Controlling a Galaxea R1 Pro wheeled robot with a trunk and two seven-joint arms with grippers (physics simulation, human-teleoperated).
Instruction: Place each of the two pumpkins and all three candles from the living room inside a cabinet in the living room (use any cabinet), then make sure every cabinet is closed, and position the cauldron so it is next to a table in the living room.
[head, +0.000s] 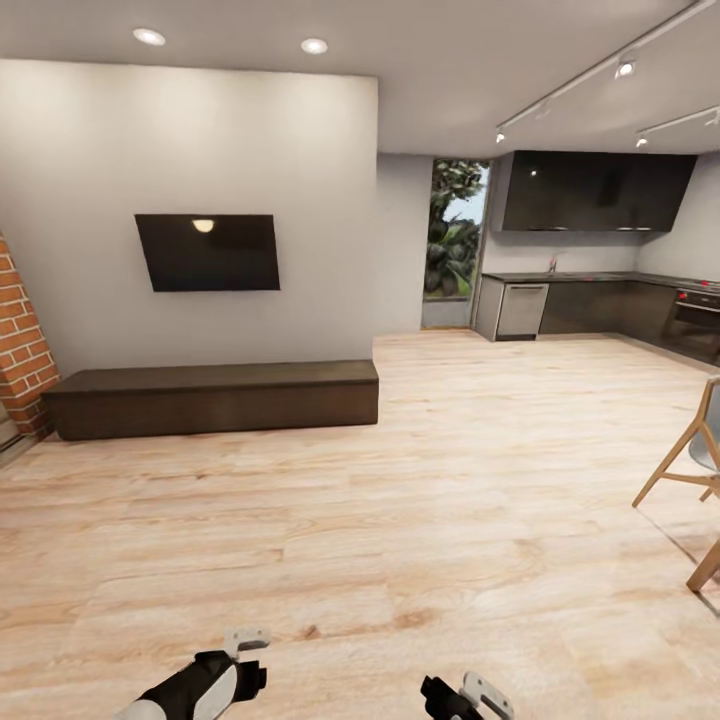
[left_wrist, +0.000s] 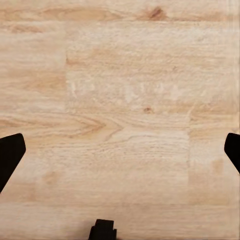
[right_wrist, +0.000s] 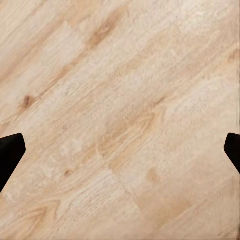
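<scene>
Closed cabinet (head: 212, 398) lies well ahead, leftward, long axis across view; left gripper (left_wrist: 120, 150) nearer, right gripper (right_wrist: 120, 150) likewise wide, empty

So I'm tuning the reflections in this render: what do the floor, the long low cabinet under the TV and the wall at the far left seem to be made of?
The floor looks like pale wood planks with a satin finish: grain and knots show. The cabinet looks like dark brown wood, matt, with faint grain and no glare. The wall at the far left looks like red brick, with mortar lines between the courses.
</scene>
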